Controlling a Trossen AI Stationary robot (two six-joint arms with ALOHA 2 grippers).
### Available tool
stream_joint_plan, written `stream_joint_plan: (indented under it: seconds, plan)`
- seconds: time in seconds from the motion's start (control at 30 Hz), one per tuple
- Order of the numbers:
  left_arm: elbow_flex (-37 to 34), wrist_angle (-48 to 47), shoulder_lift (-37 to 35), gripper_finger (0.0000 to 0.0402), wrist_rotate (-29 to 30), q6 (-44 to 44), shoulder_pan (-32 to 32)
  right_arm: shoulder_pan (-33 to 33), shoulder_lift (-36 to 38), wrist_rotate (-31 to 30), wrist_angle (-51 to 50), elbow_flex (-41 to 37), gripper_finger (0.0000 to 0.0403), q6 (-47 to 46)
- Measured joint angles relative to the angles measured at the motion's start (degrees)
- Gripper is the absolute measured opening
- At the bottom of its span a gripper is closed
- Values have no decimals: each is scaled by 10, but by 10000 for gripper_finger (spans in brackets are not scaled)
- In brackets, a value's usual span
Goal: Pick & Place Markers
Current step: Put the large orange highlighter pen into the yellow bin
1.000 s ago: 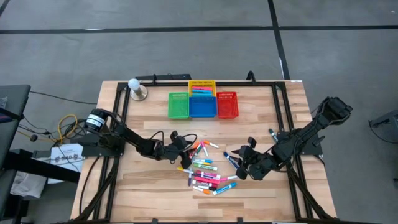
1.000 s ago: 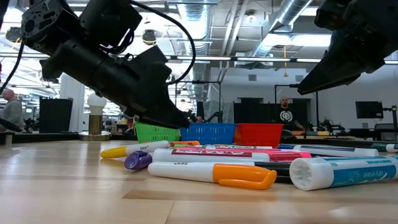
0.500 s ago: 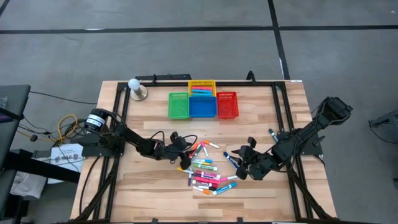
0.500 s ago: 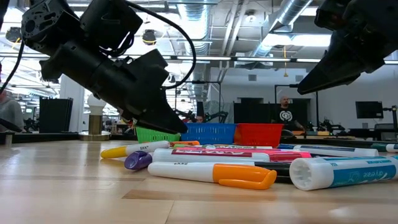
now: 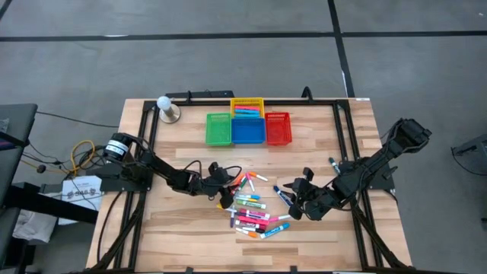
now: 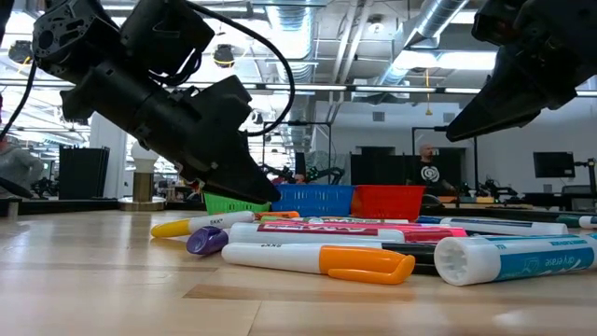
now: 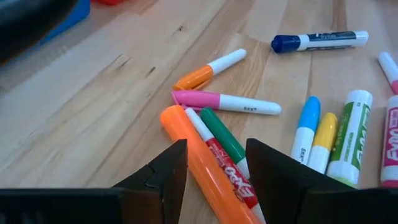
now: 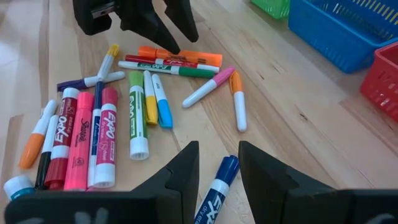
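Several markers [image 5: 251, 209] lie scattered flat on the wooden table [image 5: 183, 228] between my two arms. My left gripper [image 7: 216, 146] is open and low at the pile's left end. Its fingers stand on either side of a thick orange marker [image 7: 199, 162], a red-and-white one [image 7: 224, 165] and a green one [image 7: 224, 134]; whether they touch any, I cannot tell. My right gripper [image 8: 217, 149] is open at the pile's right, held well above the table [image 6: 522, 75]. A blue-capped marker [image 8: 217, 180] lies on the wood below its gap.
Green [image 5: 218, 129], blue [image 5: 247, 131] and red [image 5: 278, 129] baskets stand in a row at the far middle, with a yellow one [image 5: 247, 105] behind them. A white ball on a stand [image 5: 167, 109] is at the far left. A person [image 6: 427, 168] stands in the room beyond.
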State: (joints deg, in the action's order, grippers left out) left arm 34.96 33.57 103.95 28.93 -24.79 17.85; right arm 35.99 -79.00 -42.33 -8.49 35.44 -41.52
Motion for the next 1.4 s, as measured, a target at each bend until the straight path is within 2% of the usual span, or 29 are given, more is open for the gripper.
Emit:
stream_joint_plan:
  seconds: [0.37,0.87,1.0,1.27,1.4]
  plan:
    - [-1,0,41,163,4,-12,-14,0,0,0,0,0,102,0]
    - [0,-1,41,162,0,-7,-19,0,0,0,0,0,102,1]
    - [0,-2,41,143,2,5,-19,0,0,0,0,0,102,1]
    - [0,-1,41,80,2,3,-19,0,0,0,0,0,102,1]
    - [0,1,41,73,2,3,-19,0,0,0,0,0,102,1]
